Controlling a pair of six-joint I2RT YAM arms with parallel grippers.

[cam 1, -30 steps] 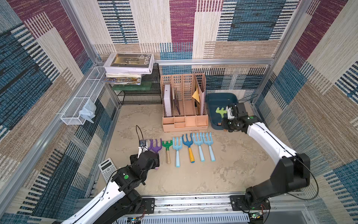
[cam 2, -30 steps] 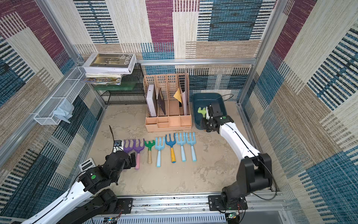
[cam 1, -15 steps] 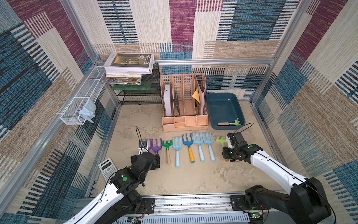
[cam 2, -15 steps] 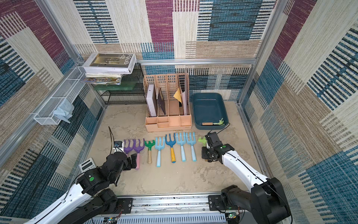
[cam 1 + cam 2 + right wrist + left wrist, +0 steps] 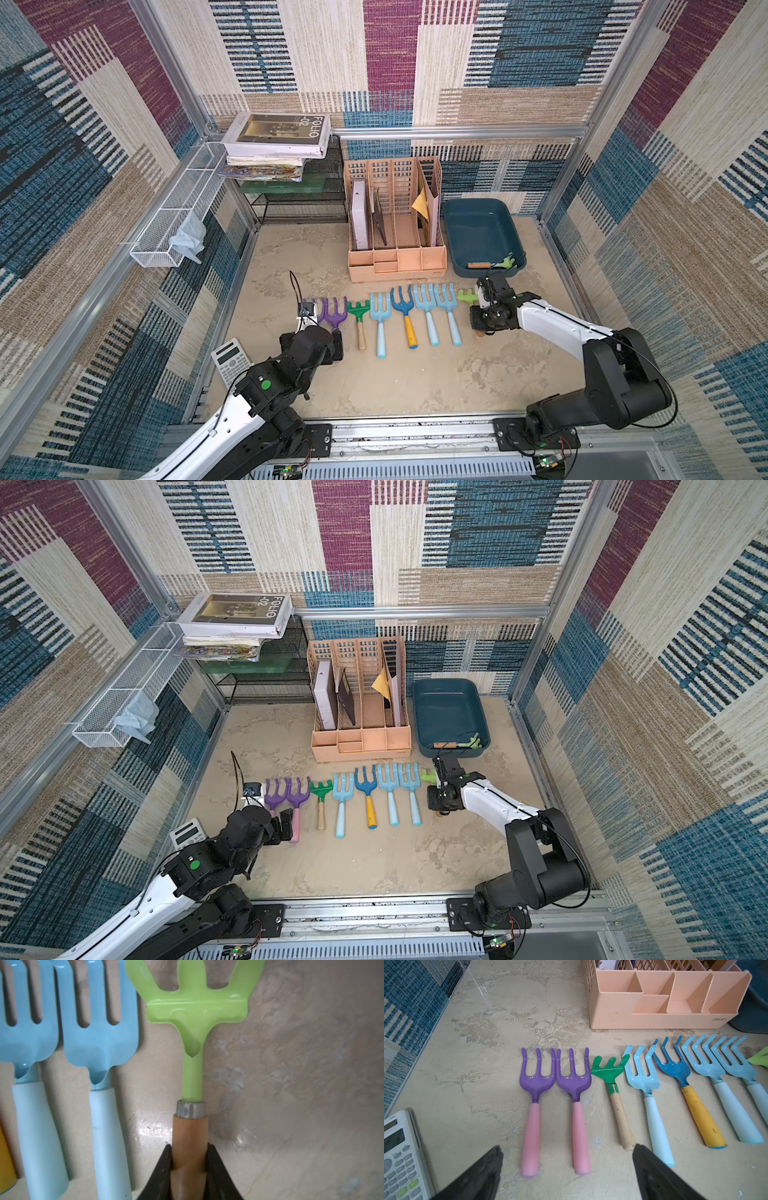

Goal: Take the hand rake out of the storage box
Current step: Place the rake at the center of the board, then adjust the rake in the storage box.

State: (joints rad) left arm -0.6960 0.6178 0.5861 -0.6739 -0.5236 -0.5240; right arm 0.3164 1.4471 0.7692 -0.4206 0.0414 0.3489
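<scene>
Pinching hand rake [image 5: 192, 1076], right jaws narrow.

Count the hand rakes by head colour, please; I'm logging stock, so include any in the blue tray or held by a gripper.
purple rakes: 2
dark green rake: 1
light blue rakes: 3
dark blue rake: 1
light green rakes: 2, one held by the right gripper, one in the storage box
Total: 9
</scene>
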